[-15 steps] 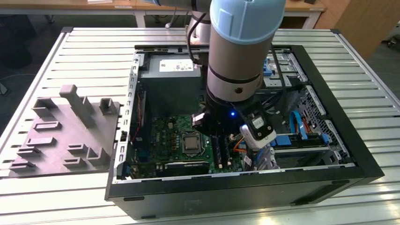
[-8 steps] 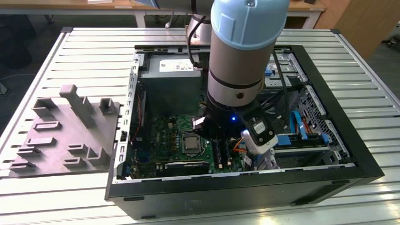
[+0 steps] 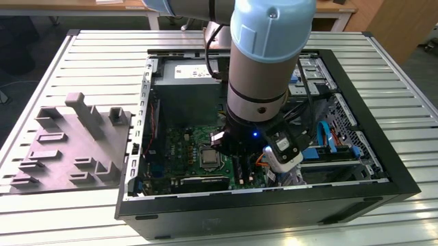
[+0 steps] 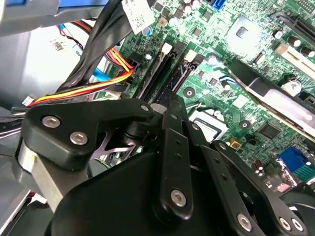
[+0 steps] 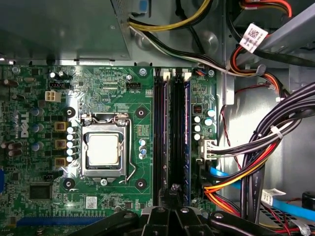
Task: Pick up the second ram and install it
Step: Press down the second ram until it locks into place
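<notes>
On the slatted table (image 3: 82, 51) an open case (image 3: 403, 179) lies on its side, with a grey tray (image 3: 75, 143) at its 9 o'clock, just beside its wall. The exterior view shows what the wrist cameras miss: the arm (image 3: 267, 61) coming in from 12 o'clock and dropping straight into the case, and the tray's moulded posts and pockets. Inside the case a grey power supply (image 3: 188, 82) sits toward 12 o'clock. The green motherboard (image 3: 184, 148) lies toward 6 o'clock, and drive cages with blue cables are at 3 o'clock.

The gripper (image 3: 236, 154) hangs low over the board, just at 3 o'clock of the processor socket (image 3: 208, 159).

The first wrist view looks flat down on the board. It shows the socket (image 5: 103, 150) with its silver lid. Beside it are the long black slot rails (image 5: 162, 137), and a thin blue-edged strip (image 5: 187, 137) stands on edge in the rail farthest from the socket. The gripper (image 5: 174, 189) points at the end of the rails. A bundle of cables (image 5: 256, 162) runs beyond them.

The second wrist view looks past the black gripper (image 4: 167, 105) linkage, slantwise along the same rails.

The jaws are together. The ram is not between them but already in a rail.
</notes>
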Controlling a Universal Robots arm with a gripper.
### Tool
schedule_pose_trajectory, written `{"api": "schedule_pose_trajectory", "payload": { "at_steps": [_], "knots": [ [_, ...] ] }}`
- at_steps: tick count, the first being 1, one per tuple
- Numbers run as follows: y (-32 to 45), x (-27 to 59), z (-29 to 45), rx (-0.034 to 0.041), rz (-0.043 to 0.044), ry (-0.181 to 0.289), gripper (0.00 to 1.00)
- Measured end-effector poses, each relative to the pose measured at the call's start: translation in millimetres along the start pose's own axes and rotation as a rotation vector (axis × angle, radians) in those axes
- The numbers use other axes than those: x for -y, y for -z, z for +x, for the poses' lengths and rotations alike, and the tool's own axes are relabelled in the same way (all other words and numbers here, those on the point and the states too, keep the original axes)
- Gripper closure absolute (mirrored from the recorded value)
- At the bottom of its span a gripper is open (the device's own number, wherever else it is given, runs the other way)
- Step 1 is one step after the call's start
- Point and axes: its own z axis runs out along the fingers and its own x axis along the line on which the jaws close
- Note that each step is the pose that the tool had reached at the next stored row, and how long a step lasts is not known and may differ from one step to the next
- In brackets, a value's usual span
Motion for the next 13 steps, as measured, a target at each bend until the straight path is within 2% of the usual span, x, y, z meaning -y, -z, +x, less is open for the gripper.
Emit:
{"api": "schedule_pose_trajectory", "payload": {
  "at_steps": [3, 8, 13],
  "knots": [
    [-0.1, 0.0, 0.0, 0.0000, 0.0000, 0.000, 0.90],
    [-6.0, 0.1, 0.2, 0.0001, -0.0003, 0.000, 0.90],
    [-8.4, 0.2, 0.3, 0.0000, -0.0002, 0.000, 0.90]
  ]
}}
